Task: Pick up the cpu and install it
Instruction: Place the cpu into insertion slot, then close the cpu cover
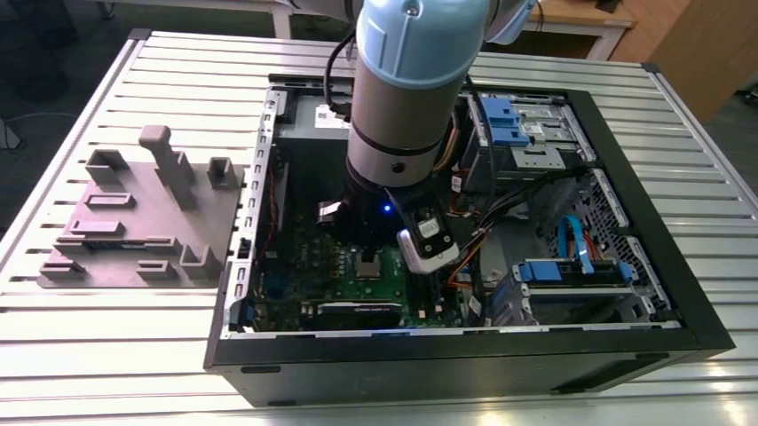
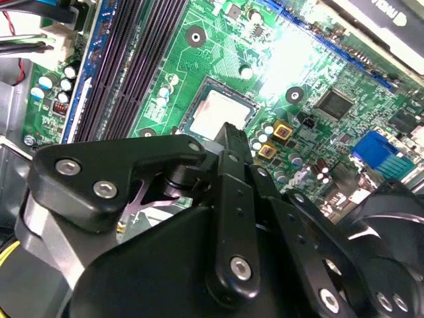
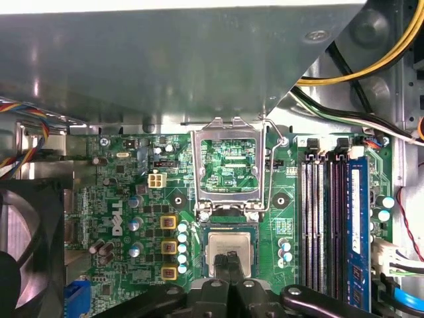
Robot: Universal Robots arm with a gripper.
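Your claw point(image 3: 227, 266) hangs directly over the cpu point(image 3: 231, 250), fingers drawn together at its silvery top; they do not grip it. Beyond the cpu, the load frame point(image 3: 228, 165) stands open, so a tilted chip could bend socket pins.

The arm point(image 1: 409, 80) is a thick round tube, pale blue at its upper joint cap and silvery grey below, ending in a black collar with a small blue light. A black cable runs down its side. Beside the collar sits a silver-and-black camera housing point(image 1: 427, 241). The gripper point(image 2: 228, 142) is matt black: broad angular link plates joined by silver hex-socket screws, with narrow black fingers point(image 3: 227, 265) running forward from them and small holes along the middle bar.
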